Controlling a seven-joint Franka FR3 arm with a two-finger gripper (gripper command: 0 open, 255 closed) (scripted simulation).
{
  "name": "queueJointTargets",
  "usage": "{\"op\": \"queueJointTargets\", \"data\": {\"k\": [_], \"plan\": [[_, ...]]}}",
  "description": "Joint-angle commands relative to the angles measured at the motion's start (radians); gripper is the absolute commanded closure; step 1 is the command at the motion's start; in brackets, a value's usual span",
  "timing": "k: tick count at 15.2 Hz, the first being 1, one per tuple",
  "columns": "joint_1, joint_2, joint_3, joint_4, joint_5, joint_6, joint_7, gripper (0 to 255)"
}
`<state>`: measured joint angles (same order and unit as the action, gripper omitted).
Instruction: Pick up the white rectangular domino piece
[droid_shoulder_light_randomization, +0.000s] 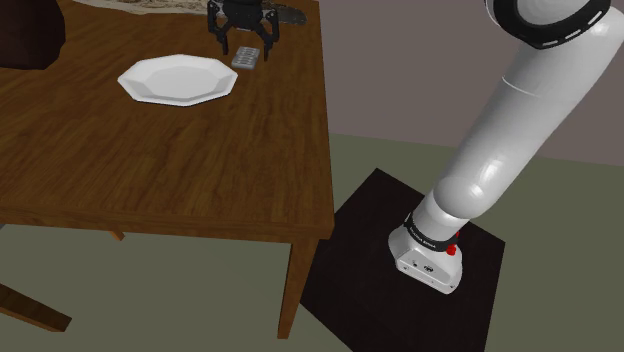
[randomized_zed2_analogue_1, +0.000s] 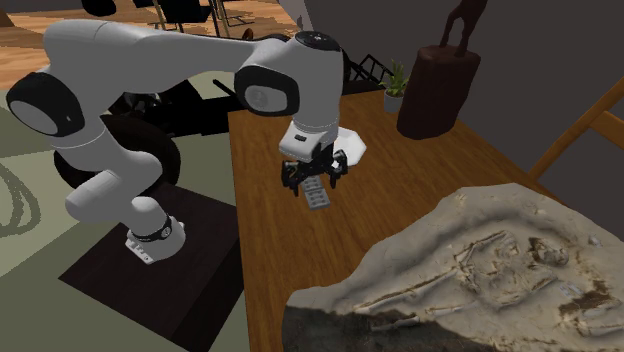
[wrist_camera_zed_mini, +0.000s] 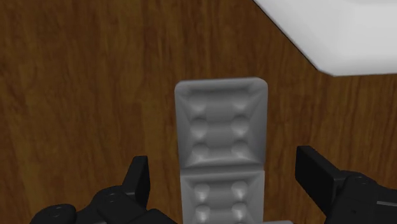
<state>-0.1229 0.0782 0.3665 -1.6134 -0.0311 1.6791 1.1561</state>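
Observation:
The domino piece (wrist_camera_zed_mini: 221, 140) is a pale grey rectangle with two dimpled halves, lying flat on the dark wooden table (droid_shoulder_light_randomization: 150, 150). In the shoulder view the domino (droid_shoulder_light_randomization: 247, 58) lies just beside the white plate (droid_shoulder_light_randomization: 178, 79), toward the table's far side. My black gripper (droid_shoulder_light_randomization: 243, 38) hovers right over it, open. In the wrist view the gripper (wrist_camera_zed_mini: 226, 191) straddles the near half of the piece, and its fingers (wrist_camera_zed_mini: 321, 181) stand apart without touching it. From the second exterior view the gripper (randomized_zed2_analogue_1: 316, 178) hangs just above the domino (randomized_zed2_analogue_1: 317, 193).
A white octagonal plate (wrist_camera_zed_mini: 343, 32) lies close to the domino's far end. A stone slab with fossil bones (randomized_zed2_analogue_1: 470, 270) covers one end of the table, and a dark brown vase-like object (randomized_zed2_analogue_1: 437, 90) stands at the other. The table's edge (droid_shoulder_light_randomization: 325, 130) runs near the stand (droid_shoulder_light_randomization: 400, 270).

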Motion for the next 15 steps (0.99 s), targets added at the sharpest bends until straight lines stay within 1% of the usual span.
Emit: {"op": "queueJointTargets", "data": {"k": [1,10,15], "plan": [[-0.001,-0.003,0.000,-0.009,0.001,0.006,-0.001,255],[-0.001,-0.004,0.000,-0.011,0.001,0.008,-0.001,255],[0.002,0.008,0.002,0.071,-0.003,-0.063,0.002,255]]}}
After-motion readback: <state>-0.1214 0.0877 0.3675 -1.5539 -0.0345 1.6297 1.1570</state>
